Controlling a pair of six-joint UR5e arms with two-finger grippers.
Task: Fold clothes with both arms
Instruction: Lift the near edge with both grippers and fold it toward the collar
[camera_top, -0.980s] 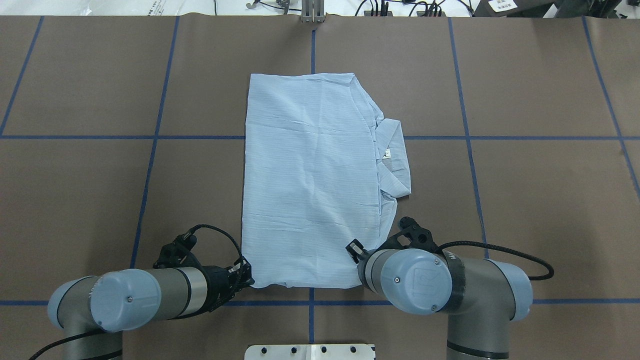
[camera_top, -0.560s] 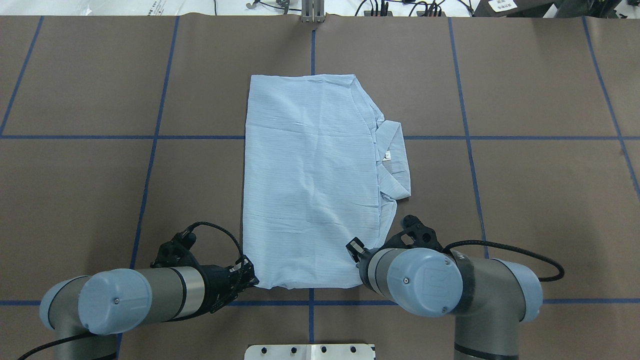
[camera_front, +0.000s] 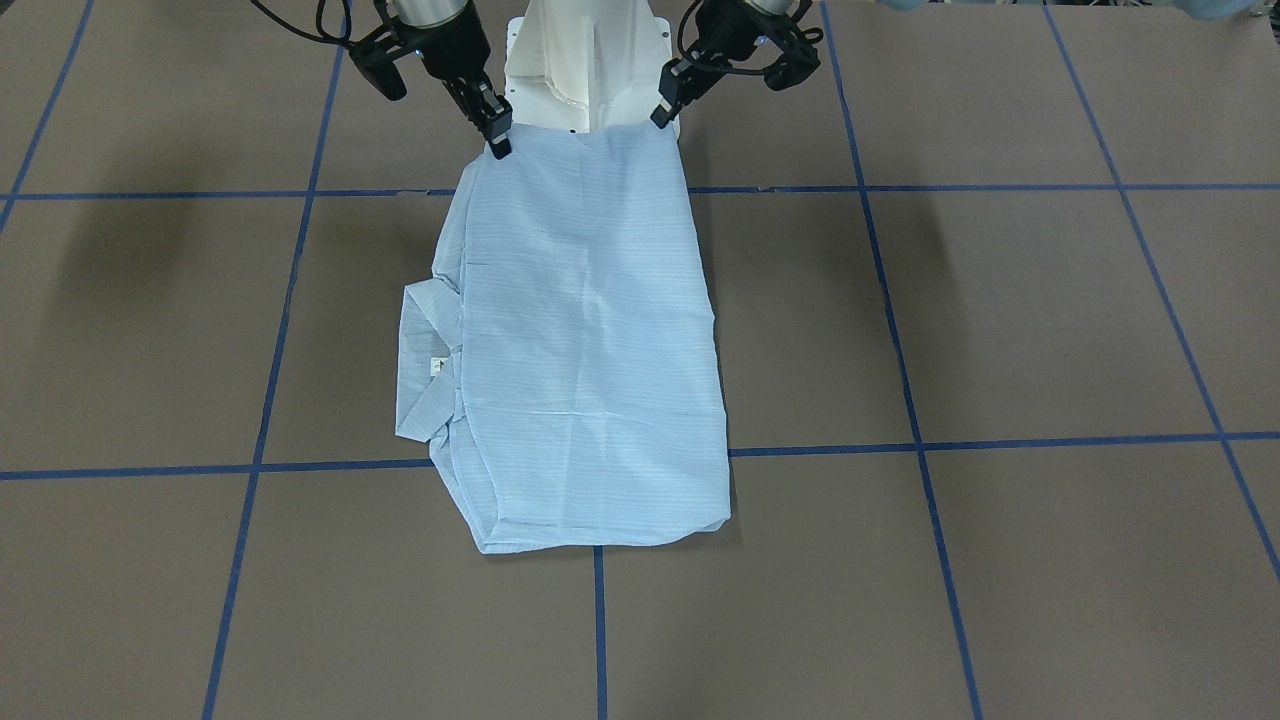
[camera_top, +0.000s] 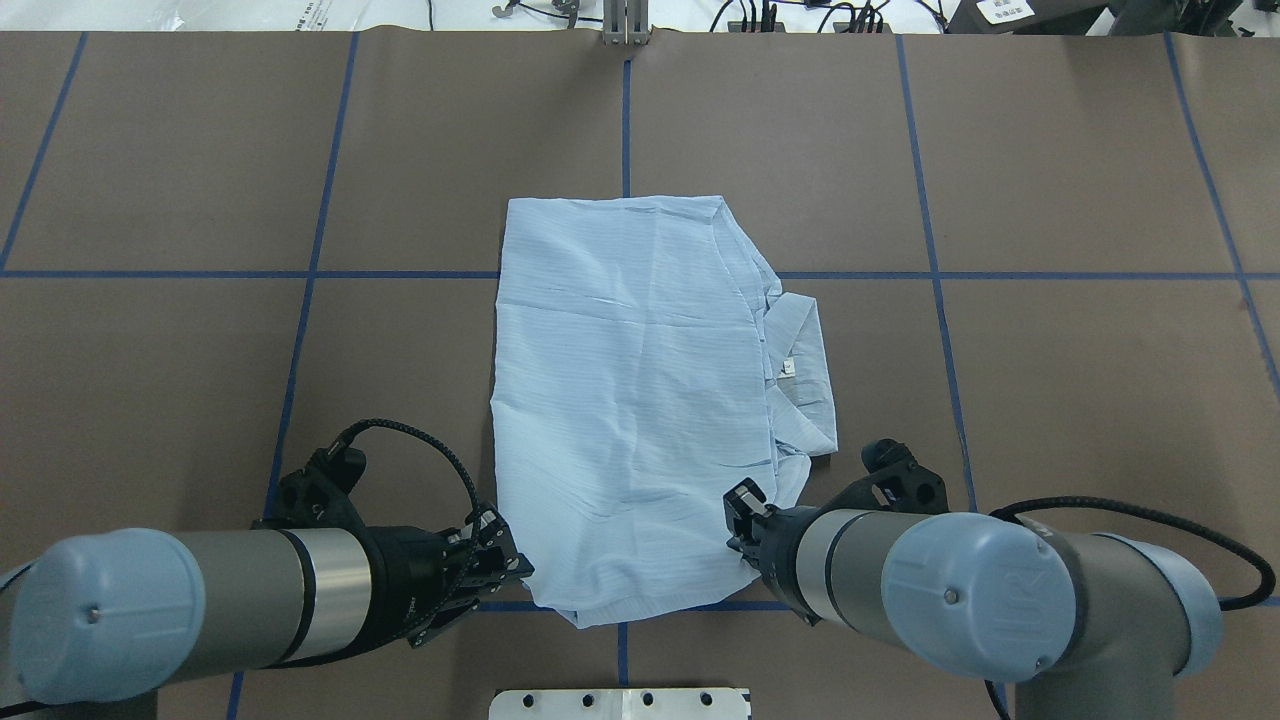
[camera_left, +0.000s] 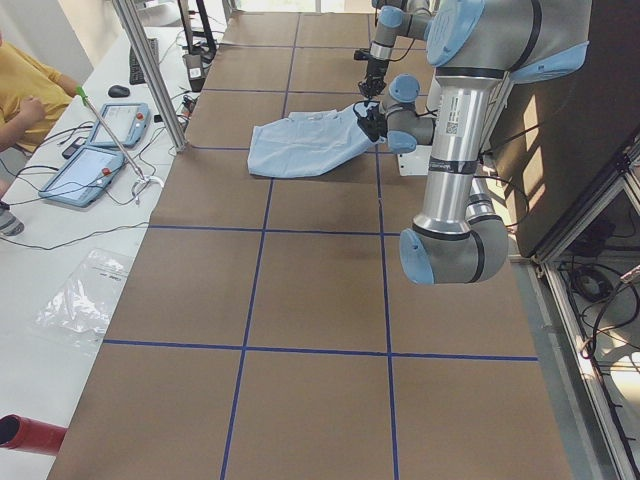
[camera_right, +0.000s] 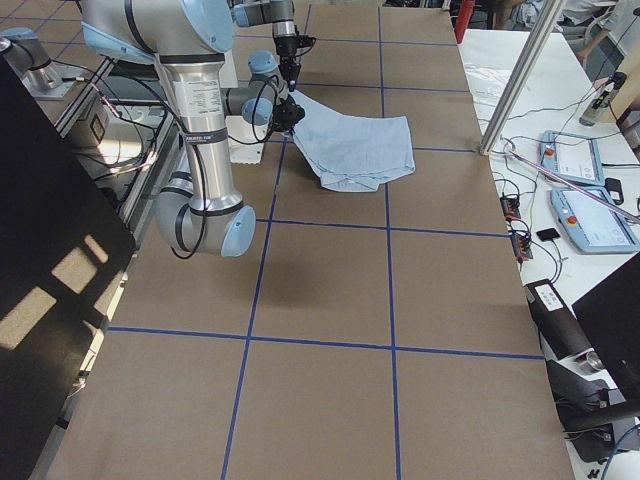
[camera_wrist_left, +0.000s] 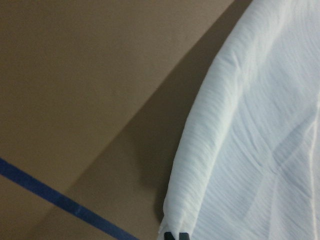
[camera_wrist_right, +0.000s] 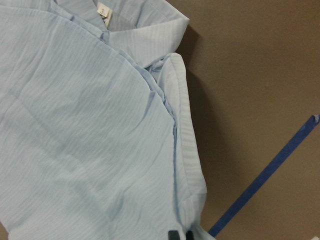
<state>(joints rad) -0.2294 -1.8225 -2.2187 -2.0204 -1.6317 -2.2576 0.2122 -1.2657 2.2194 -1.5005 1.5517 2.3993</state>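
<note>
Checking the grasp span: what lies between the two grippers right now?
Only the shirt: its near edge spans from the left gripper to the right gripper, clearest in the front-facing view.

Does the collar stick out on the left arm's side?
No, the collar of the shirt sticks out toward the right arm.
</note>
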